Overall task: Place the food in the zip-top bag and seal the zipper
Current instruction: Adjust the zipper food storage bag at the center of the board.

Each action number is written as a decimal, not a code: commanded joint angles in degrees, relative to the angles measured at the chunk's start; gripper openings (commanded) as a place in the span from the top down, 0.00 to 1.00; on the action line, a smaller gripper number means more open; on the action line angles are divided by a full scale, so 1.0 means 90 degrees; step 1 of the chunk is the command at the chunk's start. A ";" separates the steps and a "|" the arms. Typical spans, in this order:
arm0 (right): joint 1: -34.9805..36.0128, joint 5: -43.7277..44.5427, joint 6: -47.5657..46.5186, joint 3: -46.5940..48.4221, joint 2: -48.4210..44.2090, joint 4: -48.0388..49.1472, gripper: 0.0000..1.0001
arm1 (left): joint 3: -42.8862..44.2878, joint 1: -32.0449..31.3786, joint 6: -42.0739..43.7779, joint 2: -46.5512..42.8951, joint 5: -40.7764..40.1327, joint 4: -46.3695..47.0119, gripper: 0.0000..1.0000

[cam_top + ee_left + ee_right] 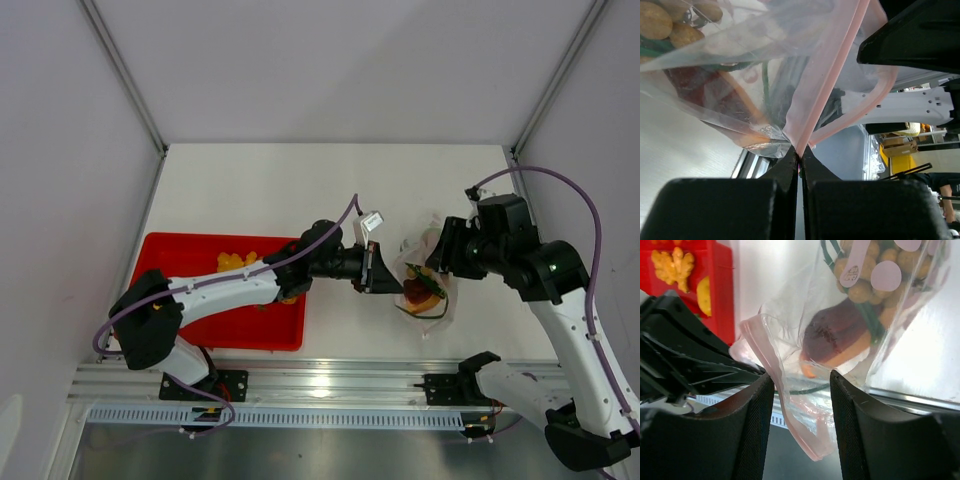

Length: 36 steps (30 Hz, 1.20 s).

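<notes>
The clear zip-top bag [428, 288] hangs between my two grippers just above the table. It holds tan balls [865, 285], a dark red piece [832, 335], an orange wedge [855, 347] and green stalks. My left gripper [378, 268] is shut on the pink zipper strip [835, 70] at one end of the mouth [800, 155]. My right gripper [801, 385] is open. The other part of the pink strip [765, 360] and the crumpled bag mouth lie between its fingers. The two sides of the strip stand apart in the left wrist view.
A red tray [180, 330] lies at the front left under my left arm, with yellow toy food [237, 262] in it; it also shows in the right wrist view [715, 280]. The table's metal front rail [330, 375] is just below the bag.
</notes>
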 commanded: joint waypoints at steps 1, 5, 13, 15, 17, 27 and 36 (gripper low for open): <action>0.0005 0.0492 -0.0169 0.0186 -0.0251 -0.0476 0.49 | 0.0413 0.0066 -0.0290 -0.0289 0.0265 0.0269 0.99; 0.0005 0.0872 -0.0257 0.0362 -0.0271 -0.0749 0.47 | 0.0471 0.0095 -0.0416 -0.0309 0.0324 0.0298 0.99; 0.0005 0.1136 -0.0637 0.1347 0.0070 -0.1199 0.33 | 0.0598 0.0183 -0.0700 -0.0484 0.0295 0.0377 0.99; 0.0005 0.1078 -0.0696 0.1873 0.0265 -0.1345 0.31 | 0.0589 0.0183 -0.0768 -0.0650 0.0158 0.0377 0.99; 0.0015 0.0865 -0.0706 0.2119 0.0354 -0.1404 0.30 | 0.0579 0.0183 -0.0778 -0.0758 0.0051 0.0290 0.99; 0.0005 0.1127 -0.0619 0.2022 0.0442 -0.1424 0.29 | 0.0549 0.0193 -0.0759 -0.1032 -0.0223 0.0220 0.99; -0.0005 0.1020 -0.0677 0.1388 0.0432 -0.0985 0.35 | 0.0335 0.0193 -0.0866 -0.0992 -0.0086 0.0445 0.99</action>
